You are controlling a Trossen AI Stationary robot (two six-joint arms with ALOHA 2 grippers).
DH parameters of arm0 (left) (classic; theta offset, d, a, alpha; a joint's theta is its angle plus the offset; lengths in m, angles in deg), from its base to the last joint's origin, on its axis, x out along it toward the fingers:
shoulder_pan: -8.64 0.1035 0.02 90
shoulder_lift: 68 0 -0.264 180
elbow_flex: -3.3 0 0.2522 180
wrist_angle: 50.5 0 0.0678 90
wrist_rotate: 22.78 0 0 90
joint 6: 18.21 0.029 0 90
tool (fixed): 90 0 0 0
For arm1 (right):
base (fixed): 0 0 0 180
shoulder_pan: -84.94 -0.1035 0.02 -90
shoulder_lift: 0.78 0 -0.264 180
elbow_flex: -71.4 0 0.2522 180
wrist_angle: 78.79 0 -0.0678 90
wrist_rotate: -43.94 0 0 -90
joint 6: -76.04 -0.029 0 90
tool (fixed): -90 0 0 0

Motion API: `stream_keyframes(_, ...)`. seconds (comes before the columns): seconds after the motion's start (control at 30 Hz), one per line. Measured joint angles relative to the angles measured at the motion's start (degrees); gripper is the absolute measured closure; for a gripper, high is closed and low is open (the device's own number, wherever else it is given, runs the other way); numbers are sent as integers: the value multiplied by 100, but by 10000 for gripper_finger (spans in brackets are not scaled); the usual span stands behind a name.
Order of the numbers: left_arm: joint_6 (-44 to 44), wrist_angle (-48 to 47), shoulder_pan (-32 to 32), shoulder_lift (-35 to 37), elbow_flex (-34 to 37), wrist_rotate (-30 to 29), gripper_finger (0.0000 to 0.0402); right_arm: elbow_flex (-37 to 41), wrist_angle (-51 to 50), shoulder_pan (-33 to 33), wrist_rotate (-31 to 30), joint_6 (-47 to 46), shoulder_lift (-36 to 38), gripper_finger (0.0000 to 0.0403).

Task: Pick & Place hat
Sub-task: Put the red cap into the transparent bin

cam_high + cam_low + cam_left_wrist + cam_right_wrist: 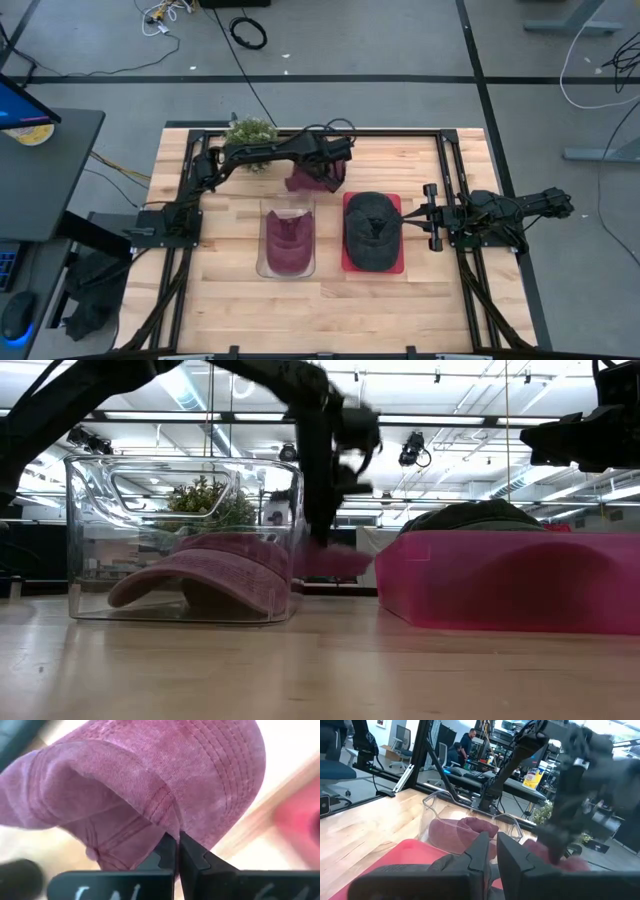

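A maroon hat (308,182) hangs over the far middle of the table, behind a clear bin (262,262). My left gripper (327,176) points steeply down and is shut on it. The left wrist view shows the hat's crown and curved brim (150,785) filling the picture. A second maroon hat (287,243) rests inside the bin. A dark grey hat (370,230) sits on a pink tray (397,266) to its right. My right gripper (430,216) waits level at the tray's right side, shut and touching nothing. My left gripper pinches the maroon hat between its two fingertips (167,847) at the stitched edge where the brim meets the crown (172,822). The fingers come from above, slanting down. The hat is lifted off the table.
A small green plant (250,132) stands at the far left, close to the left arm. Black frame rails (452,160) run along the table's sides. Bare wood lies along the near edge (330,310).
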Motion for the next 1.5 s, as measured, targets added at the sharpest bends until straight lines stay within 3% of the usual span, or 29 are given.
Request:
stream_keyframes(0.2, 622, -619, -440, 4, -1199, -637, 398, 0, 2, -2, 1, -1, 0, 364)
stream_keyframes(0.4, 1146, -1452, -1015, 32, -2176, -894, 399, 0, 3, -1, 1, -1, 0, 364)
stream_keyframes(0.73, 1316, -2575, -2336, 391, -1953, -1128, 399, 0, 2, 0, 1, -2, 0, 364)
stream_keyframes(0.97, 2011, -2644, -3207, 388, -1786, -1289, 399, 0, 4, 0, 0, -2, 0, 364)
stream_keyframes(1.23, 2122, -2653, -3798, 391, -970, -1472, 399, 0, 4, -1, 1, -1, 0, 364)
stream_keyframes(1.5, 1705, -2651, -4123, 401, -440, -1660, 399, 0, 4, -1, 0, -2, 0, 364)
